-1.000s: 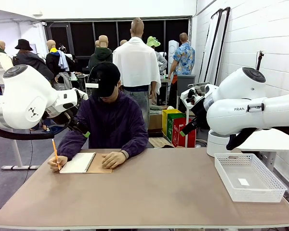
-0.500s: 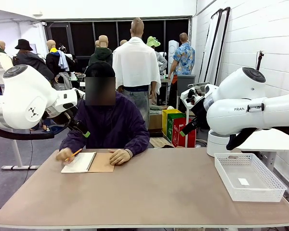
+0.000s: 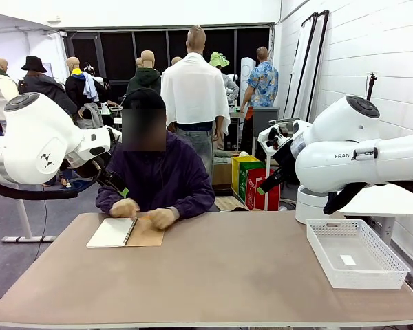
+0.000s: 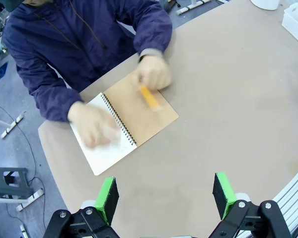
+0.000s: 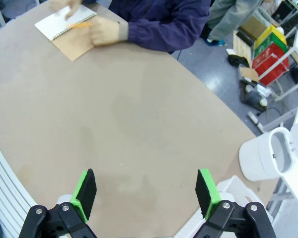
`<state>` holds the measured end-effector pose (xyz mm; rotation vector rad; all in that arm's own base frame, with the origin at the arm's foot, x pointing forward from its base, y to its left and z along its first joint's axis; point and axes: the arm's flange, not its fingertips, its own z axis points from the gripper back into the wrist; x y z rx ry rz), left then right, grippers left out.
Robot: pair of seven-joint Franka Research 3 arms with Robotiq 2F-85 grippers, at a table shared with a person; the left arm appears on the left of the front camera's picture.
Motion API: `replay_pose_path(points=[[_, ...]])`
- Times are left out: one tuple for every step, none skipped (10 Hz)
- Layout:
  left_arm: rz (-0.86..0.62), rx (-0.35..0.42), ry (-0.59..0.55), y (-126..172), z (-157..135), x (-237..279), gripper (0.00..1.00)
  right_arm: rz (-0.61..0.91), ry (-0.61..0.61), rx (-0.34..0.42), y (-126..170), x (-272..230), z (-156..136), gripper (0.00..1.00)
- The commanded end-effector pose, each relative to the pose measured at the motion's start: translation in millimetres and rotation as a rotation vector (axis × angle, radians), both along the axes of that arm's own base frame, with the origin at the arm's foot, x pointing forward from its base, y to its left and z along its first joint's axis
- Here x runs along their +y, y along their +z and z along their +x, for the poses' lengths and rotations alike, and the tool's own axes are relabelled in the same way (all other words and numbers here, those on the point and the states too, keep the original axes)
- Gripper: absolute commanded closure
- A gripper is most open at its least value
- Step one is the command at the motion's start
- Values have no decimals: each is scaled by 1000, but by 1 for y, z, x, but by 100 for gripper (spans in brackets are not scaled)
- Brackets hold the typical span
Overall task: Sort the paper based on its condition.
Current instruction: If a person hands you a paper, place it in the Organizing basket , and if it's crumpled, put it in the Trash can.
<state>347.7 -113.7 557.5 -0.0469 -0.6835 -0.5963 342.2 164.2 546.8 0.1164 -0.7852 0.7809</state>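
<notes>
Person's hand quit writing, drew back to far edge of notebook; pencil now over its cover. Paper = top page, bound yet. Left gripper & right gripper both released, well off notebook. Sheet: light, floppy, tears easy; I'd pinch free edge opp. spiral.

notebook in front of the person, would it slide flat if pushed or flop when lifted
Lying open and flat on the smooth table, the notebook would probably slide rather than tip. Its spiral binding joins thin pages to a brown card cover, so lifted by one edge it would likely hinge and sag. The person's hands on it would resist a push.
</notes>
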Motion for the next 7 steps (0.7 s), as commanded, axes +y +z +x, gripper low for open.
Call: replay_pose_path(points=[[-3, -3, -2, 1, 2, 0, 0, 3, 1, 2, 0, -1, 0, 0], [-3, -3, -2, 1, 2, 0, 0, 3, 1, 2, 0, -1, 0, 0], [-3, -3, -2, 1, 2, 0, 0, 3, 1, 2, 0, -1, 0, 0], [-3, -3, -2, 1, 2, 0, 0, 3, 1, 2, 0, -1, 0, 0], [-3, -3, -2, 1, 2, 0, 0, 3, 1, 2, 0, -1, 0, 0], [-3, -3, -2, 1, 2, 0, 0, 3, 1, 2, 0, -1, 0, 0], [-3, -3, -2, 1, 2, 0, 0, 3, 1, 2, 0, -1, 0, 0]])
